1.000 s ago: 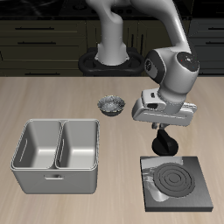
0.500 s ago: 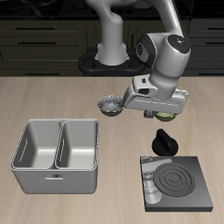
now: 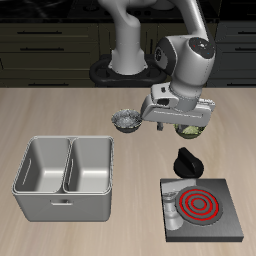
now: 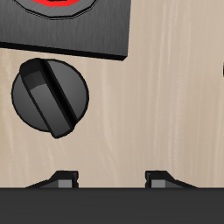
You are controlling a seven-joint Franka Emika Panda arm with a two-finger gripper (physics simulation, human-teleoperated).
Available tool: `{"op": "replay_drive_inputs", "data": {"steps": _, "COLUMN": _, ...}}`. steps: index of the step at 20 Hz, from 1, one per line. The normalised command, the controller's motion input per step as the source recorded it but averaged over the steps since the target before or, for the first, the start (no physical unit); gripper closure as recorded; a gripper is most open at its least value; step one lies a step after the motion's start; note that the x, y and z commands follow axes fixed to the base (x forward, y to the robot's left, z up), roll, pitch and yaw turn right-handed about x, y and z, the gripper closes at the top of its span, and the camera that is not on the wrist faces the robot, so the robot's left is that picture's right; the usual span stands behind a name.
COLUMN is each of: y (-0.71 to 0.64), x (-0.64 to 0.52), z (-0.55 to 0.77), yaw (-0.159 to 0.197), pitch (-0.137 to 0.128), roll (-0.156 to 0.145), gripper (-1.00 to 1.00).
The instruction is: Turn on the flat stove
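The flat stove (image 3: pixel 206 215) is a dark-grey square plate near the table's front edge, and its burner rings (image 3: pixel 198 205) glow red. Its black round knob (image 3: pixel 188 163) stands at the plate's back edge. My gripper (image 3: pixel 182 129) hovers above and behind the knob, apart from it. In the wrist view the knob (image 4: pixel 51 94) lies beside the plate (image 4: pixel 87 35), where a red arc of the burner (image 4: pixel 61 3) shows. The gripper (image 4: pixel 111 179) is open and empty there, with both fingertips (image 4: pixel 63 178) clear of the knob.
A grey two-basin metal sink (image 3: pixel 65 185) stands near the front edge, beside the stove. A small grey bowl (image 3: pixel 126 121) sits mid-table next to my hand. The robot's base (image 3: pixel 125 68) is at the table's back.
My gripper has let go of the knob, lifted and moved back from it. The burner rings have gone from dark to glowing red.
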Motion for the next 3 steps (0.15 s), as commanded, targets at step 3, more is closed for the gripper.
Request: {"op": "replay_drive_inputs", "data": {"steps": 3, "y": 0.10, "x": -0.10, "z": 0.12, "yaw": -0.015, "pitch": -0.018, "roll": 0.009, "gripper": -1.00}}
